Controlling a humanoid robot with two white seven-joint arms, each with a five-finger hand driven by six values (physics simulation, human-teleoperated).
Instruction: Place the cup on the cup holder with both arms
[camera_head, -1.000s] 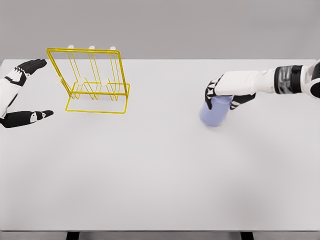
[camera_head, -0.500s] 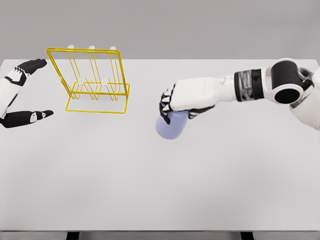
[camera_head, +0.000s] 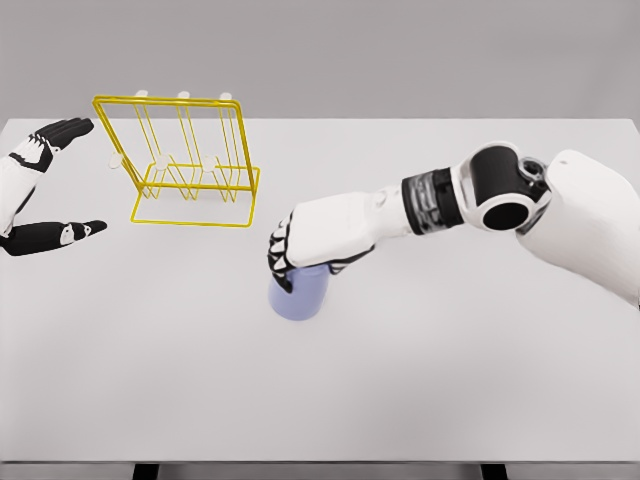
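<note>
Risk: cup (camera_head: 298, 294) could slip or tip on the way to the rack (camera_head: 186, 160); top grip only, nothing under it.
Risk 2: handover miss if L hand isn't close enough.
R hand (camera_head: 300, 248): arm reaches across, palm down, fingers clamped over cup top.
L hand (camera_head: 45, 190): far left edge, fingers spread, empty.
Cup: mid table (camera_head: 330, 400), right of rack, well apart.

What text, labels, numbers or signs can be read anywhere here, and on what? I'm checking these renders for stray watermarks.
None: no readable text in the head view.
The lavender cup, held by the right hand, is plain.
The yellow wire cup holder bears no label.
The white table and the left hand show no markings.
</note>
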